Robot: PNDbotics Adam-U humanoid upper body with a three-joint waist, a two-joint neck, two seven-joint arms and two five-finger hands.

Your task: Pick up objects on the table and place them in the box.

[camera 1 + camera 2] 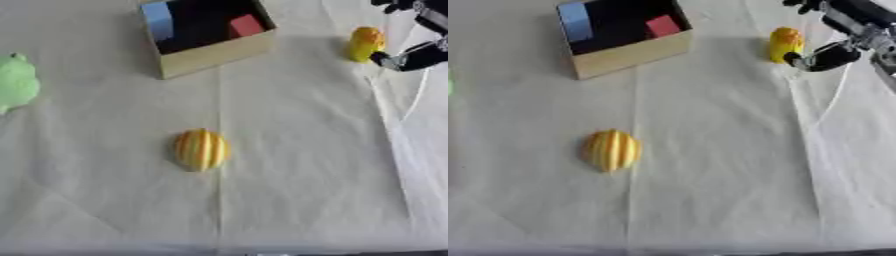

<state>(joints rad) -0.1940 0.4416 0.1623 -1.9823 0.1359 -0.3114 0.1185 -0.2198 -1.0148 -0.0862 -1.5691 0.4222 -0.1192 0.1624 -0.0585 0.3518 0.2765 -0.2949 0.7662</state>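
left eye view findings, logged from left to right with the box (210, 55) as landmark. well left of the box, at the picture's edge, lies a pale green object (16, 82), partly cut off; its kind cannot be made out. the box is open-topped with tan walls and a dark inside, already holding a blue block (158, 20) against its left wall and a red block (246, 25) toward its right wall. well in front of the box, alone on the cloth-covered tabletop (306, 190), rests a yellow ribbed object (201, 149), oval, with orange stripes. right of the box stands a small yellow object (786, 44), upright.

handling, as judgement: the small yellow object looks light and rigid, possibly smooth enough to slip; a hold across its middle from the sides seems soundest. the ribbed one would suit a hold across its narrow width.

pose: the right robot hand (820, 56) enters from the upper right corner, one dark finger just beside the small yellow object, contact uncertain. fingers appear spread apart, clamped on nothing. left robot hand is not seen.
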